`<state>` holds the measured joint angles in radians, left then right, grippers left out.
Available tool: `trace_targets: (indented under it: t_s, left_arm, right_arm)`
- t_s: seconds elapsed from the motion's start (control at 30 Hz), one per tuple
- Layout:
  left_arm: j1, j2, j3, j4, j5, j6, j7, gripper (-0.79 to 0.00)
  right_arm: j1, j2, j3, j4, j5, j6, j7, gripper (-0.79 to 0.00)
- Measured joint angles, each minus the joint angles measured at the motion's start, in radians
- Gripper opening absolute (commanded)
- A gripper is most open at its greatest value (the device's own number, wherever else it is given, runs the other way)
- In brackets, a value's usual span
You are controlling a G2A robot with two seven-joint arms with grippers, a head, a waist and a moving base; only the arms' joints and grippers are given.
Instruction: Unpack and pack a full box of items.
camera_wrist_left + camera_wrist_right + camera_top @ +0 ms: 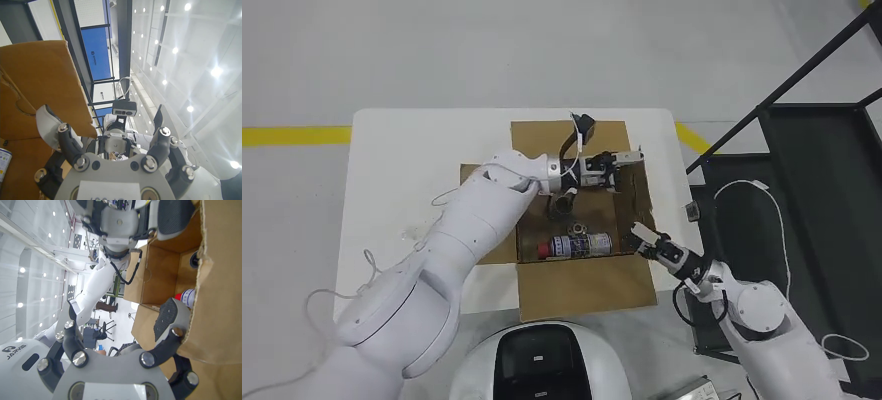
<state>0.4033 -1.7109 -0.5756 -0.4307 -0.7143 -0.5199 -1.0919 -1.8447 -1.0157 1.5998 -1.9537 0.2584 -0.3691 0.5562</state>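
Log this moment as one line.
left pincer open over box | right pincer open at flap | bottle lying inside

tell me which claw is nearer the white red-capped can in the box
Right. The right claw sits at the near right corner of the brown cardboard box, just past the white red-capped can; the left claw is farther, at the right flap.

You are working in what appears to be a robotics lab or test hall. Grounds:
- a smooth grey floor (542, 50) marked with a yellow line (292, 135)
- a white surface (412, 180) beside a black metal rack (812, 150)
- a high white ceiling (189, 62) with rows of round lights (175, 50)
- a blue perforated wall panel (96, 47)
- a wheeled office chair (103, 326) farther off, small and indistinct
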Motion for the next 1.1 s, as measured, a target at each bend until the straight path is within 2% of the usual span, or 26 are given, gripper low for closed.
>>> trace_targets:
  t_s: [0.1, 0.23, 0.4, 0.6, 0.8, 0.93, 1.1]
  left_arm:
    - [-0.007, 0.018, -0.026, 0.011, 0.013, -0.038, -0.033, 0.000]
    - [-0.002, 0.055, -0.086, 0.009, -0.016, -0.052, -0.092, 0.000]
    - [0.023, 0.104, -0.149, -0.031, -0.008, -0.073, -0.130, 0.000]
    - [0.075, 0.179, -0.234, -0.137, 0.063, -0.083, -0.118, 0.000]
    - [0.160, 0.274, -0.368, -0.318, 0.178, -0.052, -0.072, 0.000]
    - [0.267, 0.342, -0.492, -0.493, 0.271, 0.025, -0.027, 0.000]
    - [0.385, 0.393, -0.613, -0.647, 0.348, 0.113, 0.019, 0.000]
  right_arm:
    - [-0.033, -0.006, 0.005, -0.017, -0.040, -0.005, -0.116, 0.000]
    - [0.005, -0.011, 0.015, 0.031, -0.072, 0.053, -0.198, 0.000]
    - [0.098, -0.016, 0.001, 0.104, -0.108, 0.111, -0.251, 0.000]
    - [0.214, -0.024, -0.026, 0.248, -0.074, 0.123, -0.247, 0.000]
    - [0.294, -0.035, -0.070, 0.360, -0.133, 0.147, -0.315, 0.000]
    - [0.323, -0.044, -0.106, 0.416, -0.202, 0.140, -0.372, 0.000]
    - [0.341, -0.053, -0.140, 0.453, -0.210, 0.160, -0.380, 0.000]
